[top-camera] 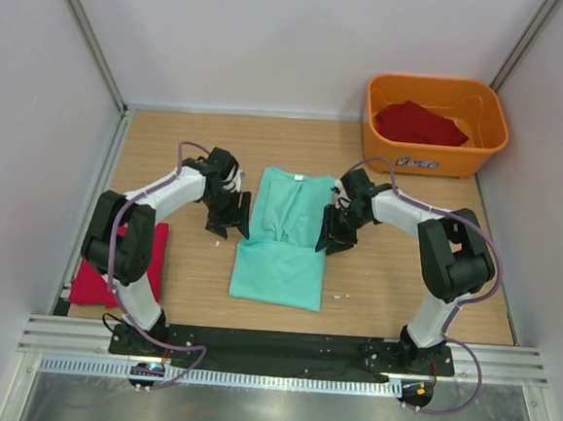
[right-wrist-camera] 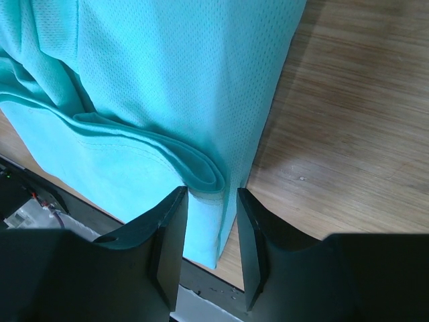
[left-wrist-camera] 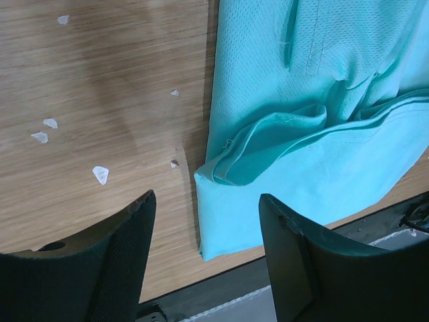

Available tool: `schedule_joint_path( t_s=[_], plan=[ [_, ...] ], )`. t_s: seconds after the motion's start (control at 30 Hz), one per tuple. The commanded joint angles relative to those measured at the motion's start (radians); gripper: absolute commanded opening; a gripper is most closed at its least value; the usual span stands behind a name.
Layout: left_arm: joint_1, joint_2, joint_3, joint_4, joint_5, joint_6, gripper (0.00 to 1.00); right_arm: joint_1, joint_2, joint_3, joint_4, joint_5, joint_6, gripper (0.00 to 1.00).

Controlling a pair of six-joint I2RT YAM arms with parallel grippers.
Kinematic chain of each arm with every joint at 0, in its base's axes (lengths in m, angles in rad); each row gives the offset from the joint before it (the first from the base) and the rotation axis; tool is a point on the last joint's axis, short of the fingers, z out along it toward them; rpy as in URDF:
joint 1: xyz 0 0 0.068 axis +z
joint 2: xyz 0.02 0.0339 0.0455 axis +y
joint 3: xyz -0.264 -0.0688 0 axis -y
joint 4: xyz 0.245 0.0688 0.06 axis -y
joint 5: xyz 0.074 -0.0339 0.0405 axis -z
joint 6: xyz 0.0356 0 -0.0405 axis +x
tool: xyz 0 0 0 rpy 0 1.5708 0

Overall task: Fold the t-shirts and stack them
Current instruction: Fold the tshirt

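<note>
Deep-red cloth at far left: folded red t-shirt [top-camera: 92,281], flat at the tabletop [top-camera: 189,145] edge, partly hidden behind the left arm. Next, left gripper [top-camera: 230,226], lowered at the left edge of the mint-green t-shirt [top-camera: 280,259]; jaws set wide apart over that layered edge near a corner, gripping nothing. Mint-green t-shirt flat at tabletop centre, partly folded, upper part narrower than lower, neck pointing away from the arm bases. Right gripper [top-camera: 335,240] at the shirt's right edge; jaws narrow, closing on the layered fold. Far right, at the rear: orange tub [top-camera: 432,162] holding a crumpled red t-shirt [top-camera: 420,124].
</note>
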Motion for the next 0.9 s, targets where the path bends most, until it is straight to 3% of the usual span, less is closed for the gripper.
schedule_joint_path(
  t_s=[0.0, 0.2, 0.53, 0.73, 0.87],
  plan=[
    [-0.002, 0.045, 0.014, 0.042, 0.066, 0.035, 0.64, 0.005, 0.003, 0.035, 0.018, -0.009, -0.001, 0.41],
    [-0.004, 0.080, 0.025, 0.058, 0.103, 0.035, 0.63, 0.008, 0.004, 0.035, 0.020, -0.009, 0.004, 0.40],
    [-0.006, 0.097, 0.023, 0.066, 0.141, 0.035, 0.52, 0.020, 0.013, 0.057, 0.021, -0.014, 0.019, 0.34],
    [-0.004, 0.109, 0.023, 0.074, 0.166, 0.032, 0.42, 0.026, 0.027, 0.052, 0.033, -0.016, 0.027, 0.33],
    [-0.004, 0.111, 0.030, 0.077, 0.169, 0.029, 0.29, 0.026, 0.032, 0.051, 0.036, -0.003, 0.027, 0.33]
  ],
)
